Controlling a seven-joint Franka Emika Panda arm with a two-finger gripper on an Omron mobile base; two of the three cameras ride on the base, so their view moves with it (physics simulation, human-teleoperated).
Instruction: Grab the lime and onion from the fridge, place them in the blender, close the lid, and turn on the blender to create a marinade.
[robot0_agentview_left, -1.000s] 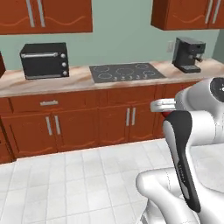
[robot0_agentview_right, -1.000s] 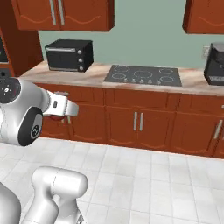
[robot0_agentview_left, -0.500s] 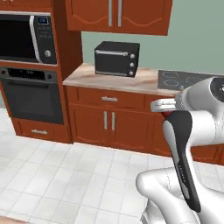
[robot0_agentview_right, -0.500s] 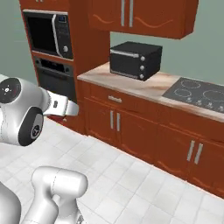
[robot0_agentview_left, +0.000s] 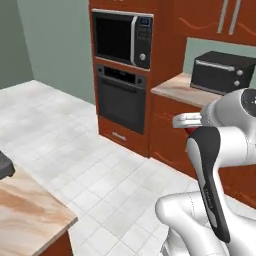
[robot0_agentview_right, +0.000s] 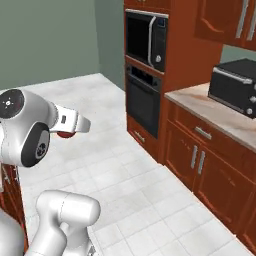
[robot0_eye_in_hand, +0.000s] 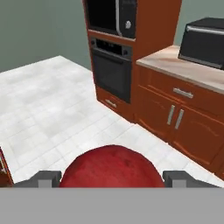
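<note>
The onion (robot0_eye_in_hand: 111, 168) sits right between the two dark finger tips (robot0_eye_in_hand: 47, 178) in the hand view, a rounded red lump bulging up at the bottom of that picture, and the jaws stand wide around it, gripping it on both sides. From the right base view a sliver of that same red (robot0_agentview_right: 65, 134) peeks out under the white hand beside the arm's big round joint; from the left base view a touch of red (robot0_agentview_left: 190, 131) shows just below the hand too. The gripper (robot0_eye_in_hand: 111, 178) is held up over the white tiled floor (robot0_agentview_left: 75, 150), well clear of any bench. Ahead stands a tall wood column with a built-in microwave (robot0_agentview_right: 146, 38) over a black wall oven (robot0_agentview_right: 143, 100). To the right of it runs a pale stone bench (robot0_agentview_right: 220, 117) on reddish cabinets (robot0_agentview_right: 200, 165), and a black toaster oven (robot0_agentview_right: 235, 91) rests on that bench near its left end. In the left base view a corner of another pale bench (robot0_agentview_left: 27, 210) juts in at the lower left.
</note>
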